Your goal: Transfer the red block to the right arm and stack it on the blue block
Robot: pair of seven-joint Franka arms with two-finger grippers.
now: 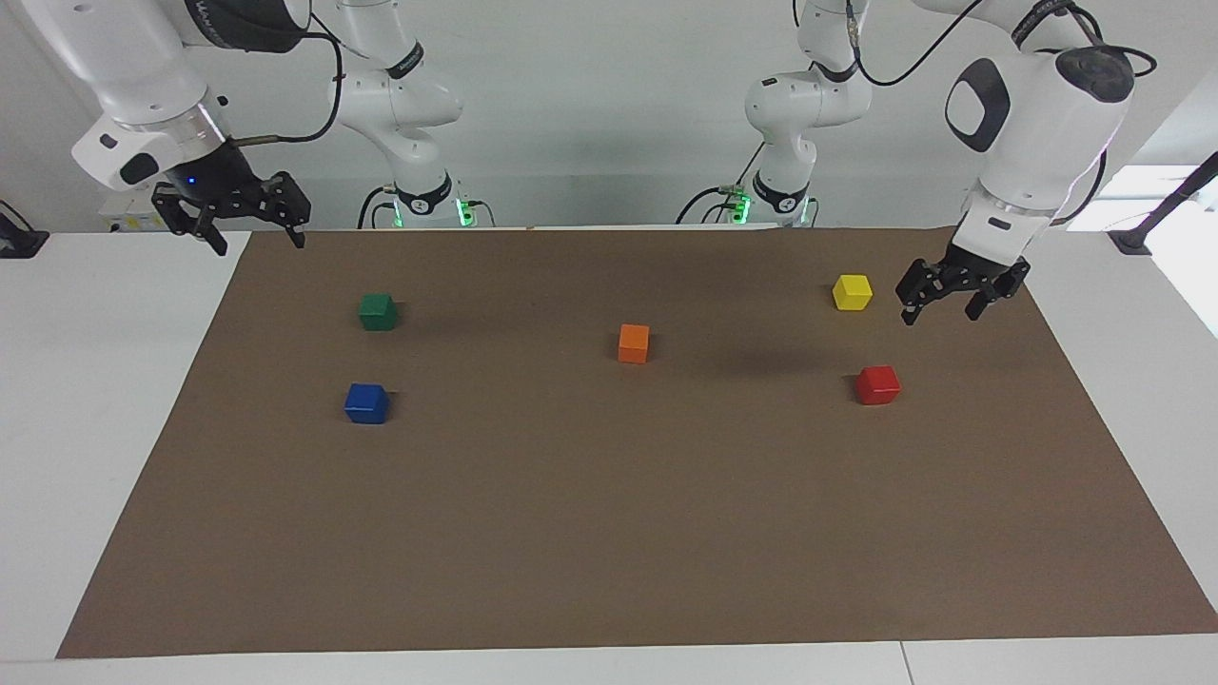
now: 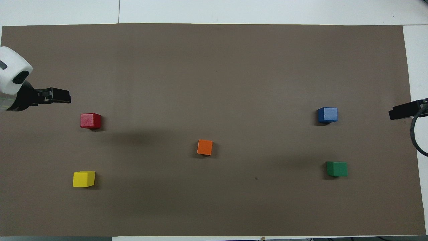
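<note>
On the brown mat toward the left arm's end sits the red block, untouched. At about one o'clock from it in the facing view hangs the left gripper, fingers apart and empty, probably lining up for the pickup. The yellow block lies at eleven o'clock, the orange block at nine. Well apart at the right arm's end rests the blue block, with the green block at twelve. The right gripper waits off the mat's corner, spread wide, likely for the handover.

Yellow cube, orange cube, green cube, brown mat
</note>
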